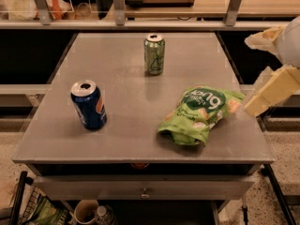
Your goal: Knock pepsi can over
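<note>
Ideally the gripper (262, 100), hovering at the table (117, 69) edge, open, should pass above the chip bag (201, 114) just beside it and push the upright pepsi can (89, 106), well apart across the table, near its top.

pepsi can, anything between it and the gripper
Yes. The green chip bag lies on the table directly between the gripper at the right edge and the pepsi can at front left.
</note>
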Available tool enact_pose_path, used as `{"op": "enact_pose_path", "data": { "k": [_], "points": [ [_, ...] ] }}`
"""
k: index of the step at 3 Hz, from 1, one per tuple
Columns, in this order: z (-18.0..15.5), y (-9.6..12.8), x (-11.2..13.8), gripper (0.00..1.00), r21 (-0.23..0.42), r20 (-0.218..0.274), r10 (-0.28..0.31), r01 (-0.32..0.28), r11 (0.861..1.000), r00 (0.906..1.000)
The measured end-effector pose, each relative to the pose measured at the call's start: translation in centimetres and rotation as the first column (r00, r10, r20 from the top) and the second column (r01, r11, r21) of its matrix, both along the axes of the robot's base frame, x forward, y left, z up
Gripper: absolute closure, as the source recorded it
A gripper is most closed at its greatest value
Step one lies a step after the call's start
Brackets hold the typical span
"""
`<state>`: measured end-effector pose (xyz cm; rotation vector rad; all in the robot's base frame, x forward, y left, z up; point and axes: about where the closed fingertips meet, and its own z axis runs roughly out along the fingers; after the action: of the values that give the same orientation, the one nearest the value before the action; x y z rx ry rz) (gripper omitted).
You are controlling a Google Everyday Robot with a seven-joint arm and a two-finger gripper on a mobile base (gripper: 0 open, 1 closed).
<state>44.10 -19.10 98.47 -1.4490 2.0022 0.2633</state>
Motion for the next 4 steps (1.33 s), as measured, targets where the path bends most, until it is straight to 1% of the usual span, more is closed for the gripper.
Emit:
{"op": "enact_pose_path", "data": {
  "k": [1,2,3,4],
  "points": [
    [-0.4,1.7,-0.1,0.00,0.180,0.039,0.060,-0.067,0.981,0.9974],
    [0.5,4.9,-1.0,0.00,0.352,0.048,0.094,-0.104,0.930,0.9945],
    [0.5,4.9,-1.0,0.00,0.352,0.048,0.094,-0.105,0.930,0.9945],
    [0.1,5.5,-1.1,0.00,0.360,0.035,0.061,-0.069,0.930,0.9976]
  ]
}}
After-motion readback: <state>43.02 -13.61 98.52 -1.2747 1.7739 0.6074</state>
